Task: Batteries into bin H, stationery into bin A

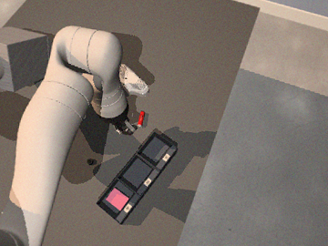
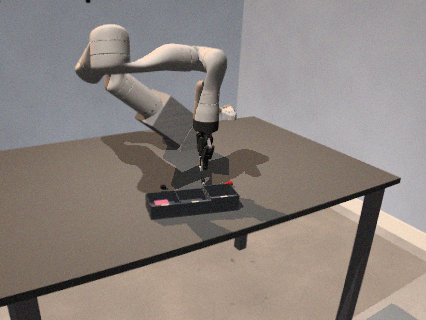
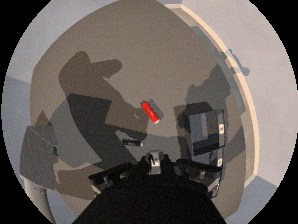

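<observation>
My gripper (image 1: 127, 127) hangs above the table just behind the far end of a row of three dark bins (image 1: 137, 176). It holds nothing. In the side view the gripper (image 2: 204, 164) is well above the bins (image 2: 192, 201). A small red stick-like item (image 1: 141, 118) lies on the table beside the farthest bin and also shows in the wrist view (image 3: 152, 112). The nearest bin holds a flat pink thing (image 1: 117, 198). The bin letters are too small to read.
A small black round object (image 1: 91, 162) lies on the table left of the bins. The white ribbed piece farther back is part of the arm. A grey block (image 1: 21, 54), the arm's base, stands at the table's left.
</observation>
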You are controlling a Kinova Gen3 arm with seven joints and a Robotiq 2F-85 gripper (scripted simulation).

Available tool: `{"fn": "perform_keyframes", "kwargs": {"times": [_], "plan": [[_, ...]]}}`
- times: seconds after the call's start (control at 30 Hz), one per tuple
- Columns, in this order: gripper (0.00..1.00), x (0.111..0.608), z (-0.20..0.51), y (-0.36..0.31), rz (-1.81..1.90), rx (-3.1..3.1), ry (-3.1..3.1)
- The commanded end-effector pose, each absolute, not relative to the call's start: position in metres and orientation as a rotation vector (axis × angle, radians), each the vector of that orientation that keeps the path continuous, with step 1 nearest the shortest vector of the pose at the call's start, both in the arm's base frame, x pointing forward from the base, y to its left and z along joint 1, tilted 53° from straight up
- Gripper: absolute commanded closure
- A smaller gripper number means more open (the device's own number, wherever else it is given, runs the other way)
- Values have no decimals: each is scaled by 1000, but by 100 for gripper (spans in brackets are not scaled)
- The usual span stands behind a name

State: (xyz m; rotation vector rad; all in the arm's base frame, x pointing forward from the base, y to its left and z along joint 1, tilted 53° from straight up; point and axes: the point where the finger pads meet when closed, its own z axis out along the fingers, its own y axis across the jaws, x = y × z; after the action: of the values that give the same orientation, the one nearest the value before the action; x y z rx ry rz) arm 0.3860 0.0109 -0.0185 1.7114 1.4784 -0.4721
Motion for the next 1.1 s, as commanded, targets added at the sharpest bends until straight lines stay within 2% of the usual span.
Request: {"fn": "perform_keyframes", "kwargs": {"times": [0.0, 1.07], "plan": [[90, 399, 3, 0, -451, 1733, 1451], [90, 458, 126, -80, -499, 1672, 1535]]}}
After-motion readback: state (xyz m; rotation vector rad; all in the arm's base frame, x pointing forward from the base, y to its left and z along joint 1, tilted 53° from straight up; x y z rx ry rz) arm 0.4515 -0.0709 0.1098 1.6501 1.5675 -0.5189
